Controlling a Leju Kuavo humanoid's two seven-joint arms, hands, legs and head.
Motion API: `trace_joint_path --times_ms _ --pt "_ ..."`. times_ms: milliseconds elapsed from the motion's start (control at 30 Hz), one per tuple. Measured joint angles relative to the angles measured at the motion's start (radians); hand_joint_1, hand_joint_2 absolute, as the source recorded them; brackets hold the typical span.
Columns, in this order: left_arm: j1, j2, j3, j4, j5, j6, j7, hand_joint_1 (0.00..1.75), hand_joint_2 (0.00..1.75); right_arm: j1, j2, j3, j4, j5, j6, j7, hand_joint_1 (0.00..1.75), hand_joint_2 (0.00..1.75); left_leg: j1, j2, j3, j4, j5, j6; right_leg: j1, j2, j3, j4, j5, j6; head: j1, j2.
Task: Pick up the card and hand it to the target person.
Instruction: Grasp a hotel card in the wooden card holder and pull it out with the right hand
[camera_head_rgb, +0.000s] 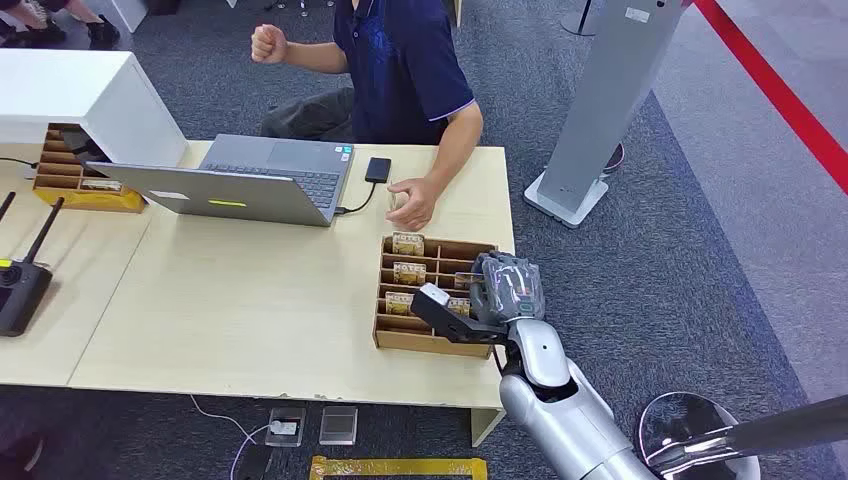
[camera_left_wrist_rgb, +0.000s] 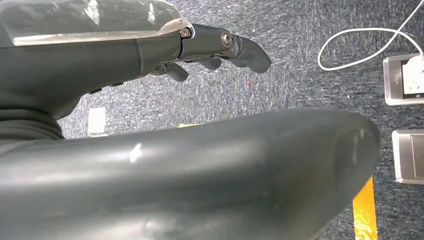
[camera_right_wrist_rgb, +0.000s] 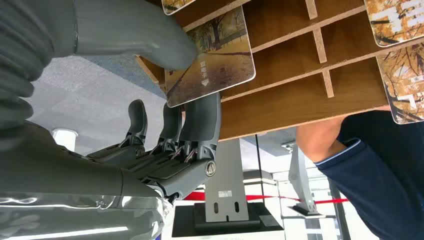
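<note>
My right hand (camera_head_rgb: 508, 288) hangs over the right side of a wooden slotted card box (camera_head_rgb: 428, 342) on the table. In the right wrist view it pinches a card (camera_right_wrist_rgb: 215, 60), printed with an autumn tree scene, between the thumb (camera_right_wrist_rgb: 150, 35) and a finger (camera_right_wrist_rgb: 202, 120), just off the box's compartments (camera_right_wrist_rgb: 300, 55). More cards (camera_head_rgb: 407, 243) stand in the box's left slots. The person (camera_head_rgb: 400, 60) sits across the table with one hand (camera_head_rgb: 410, 205) resting near the box's far end. My left hand (camera_left_wrist_rgb: 220, 47) hangs above the carpet, fingers stretched out, holding nothing.
An open laptop (camera_head_rgb: 250, 180) and a black device (camera_head_rgb: 378, 168) cabled to it lie left of the person's hand. A second card box (camera_head_rgb: 80, 185), a white case (camera_head_rgb: 80, 90) and a black radio (camera_head_rgb: 20, 285) stand at far left. A grey stand (camera_head_rgb: 600, 120) rises right of the table.
</note>
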Motion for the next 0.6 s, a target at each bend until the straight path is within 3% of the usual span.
trace_joint_path --times_ms 400,600 --pt "-0.001 0.001 0.000 0.000 0.000 -0.001 0.000 0.00 0.00 -0.002 0.017 0.004 0.010 -0.002 0.006 -0.019 1.53 1.75 0.000 0.000 0.000 0.000 0.000 0.000 0.000 0.000 0.000 0.000 0.000 0.000 0.000 0.000" --pt "-0.001 0.002 -0.001 0.000 0.000 -0.001 0.000 0.00 0.00 -0.005 0.023 0.011 0.020 -0.016 0.001 -0.030 1.61 1.75 0.000 0.000 0.000 0.000 0.000 0.000 0.000 0.000 0.000 0.000 0.000 0.000 0.000 0.000"
